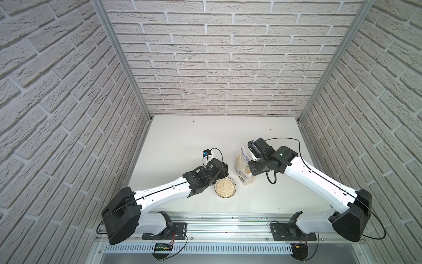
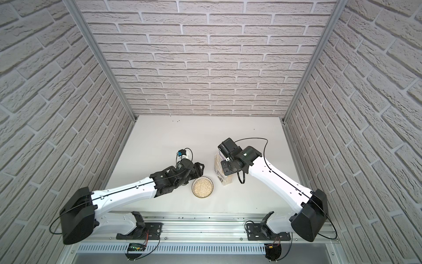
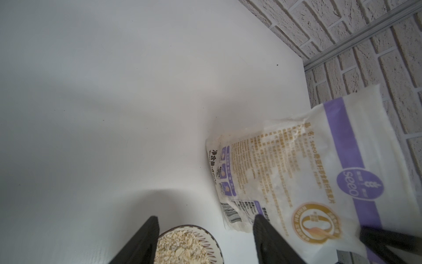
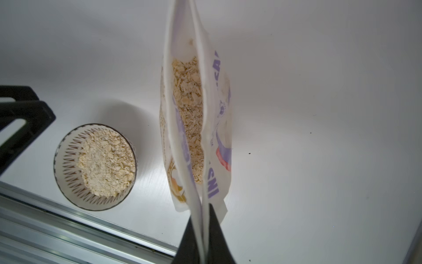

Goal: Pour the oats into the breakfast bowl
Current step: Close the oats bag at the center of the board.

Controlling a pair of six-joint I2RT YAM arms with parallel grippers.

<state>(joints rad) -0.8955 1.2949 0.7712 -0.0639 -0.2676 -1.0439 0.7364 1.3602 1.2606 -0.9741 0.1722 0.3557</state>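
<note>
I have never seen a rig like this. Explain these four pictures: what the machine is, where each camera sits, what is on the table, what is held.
This is a robot: two white and black arms at the front of a white table, each ending in a two-fingered gripper. Two pictures look down on the whole scene from overhead; the other two come from a camera on each wrist. On the table stands a small round white bowl with a dark spoke pattern and dark rim, holding pale beige oats. Beside it, upright, is a clear crinkly plastic pouch with a white and purple label, more oats inside. The right gripper is shut on the pouch's top edge. The left gripper is open near the bowl, holding nothing.
</note>
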